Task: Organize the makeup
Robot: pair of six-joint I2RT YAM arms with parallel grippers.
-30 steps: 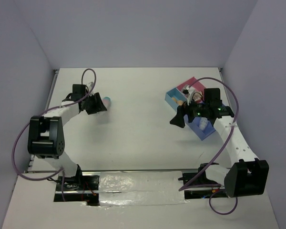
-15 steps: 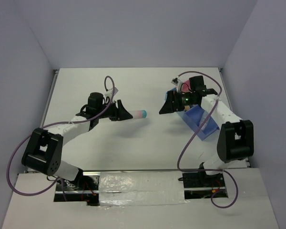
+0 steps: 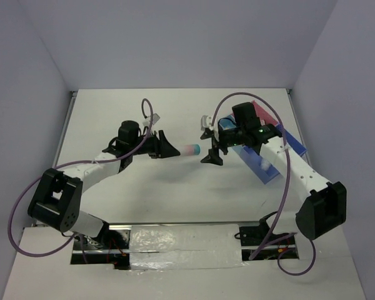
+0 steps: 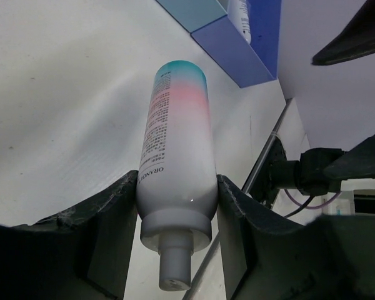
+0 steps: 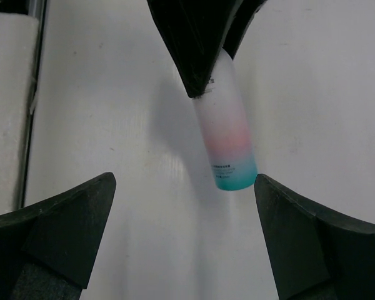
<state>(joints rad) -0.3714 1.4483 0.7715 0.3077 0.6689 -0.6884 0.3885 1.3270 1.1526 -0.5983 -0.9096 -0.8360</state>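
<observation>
Left gripper (image 3: pixel 174 150), seen from above, is clamped on the pink-white tube (image 3: pixel 190 150), mid-air, teal end toward my wide-apart right gripper (image 3: pixel 210 147); left wrist shows a white tube (image 4: pixel 240 15) already in the tray (image 4: pixel 237 53); right wrist shows nothing gripped; handover and stowing remain, I judge.

- We see the left arm (image 3: pixel 97 164) and the right arm (image 3: pixel 303 175) built of white links with black joint blocks.
- We note a purple cable (image 3: pixel 17 209) looping along each arm.
- We spot a small green light (image 3: pixel 260 132) on the right wrist.
- We find matte black, wedge-shaped fingers on the left gripper (image 4: pixel 175 187) and the right gripper (image 5: pixel 184 181).
</observation>
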